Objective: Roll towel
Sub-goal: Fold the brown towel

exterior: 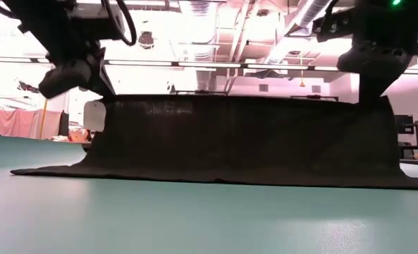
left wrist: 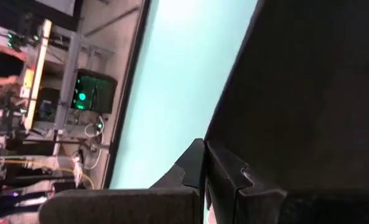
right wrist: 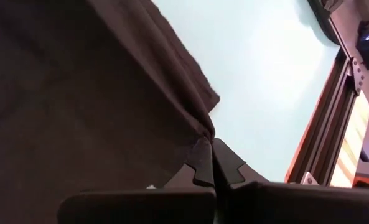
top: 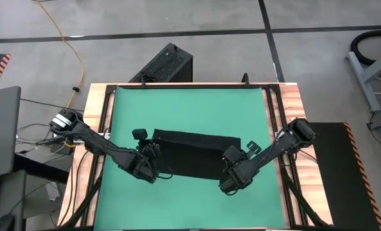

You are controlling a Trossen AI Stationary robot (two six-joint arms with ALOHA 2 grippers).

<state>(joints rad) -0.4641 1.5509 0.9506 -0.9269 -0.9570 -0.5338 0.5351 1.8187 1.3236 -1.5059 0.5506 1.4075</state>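
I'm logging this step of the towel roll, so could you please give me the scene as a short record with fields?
surface: green mat on the table
towel: black towel mid-mat, near edge lifted into an upright sheet, far part flat
left gripper: left gripper at the towel's left corner, fingers shut on the cloth
right gripper: right gripper at the right corner, fingers shut on the cloth
roll: not yet formed

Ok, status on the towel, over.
Left gripper and right gripper both shut on the towel, near edge lifted off the mat. Far part lies flat. Nothing in the way.
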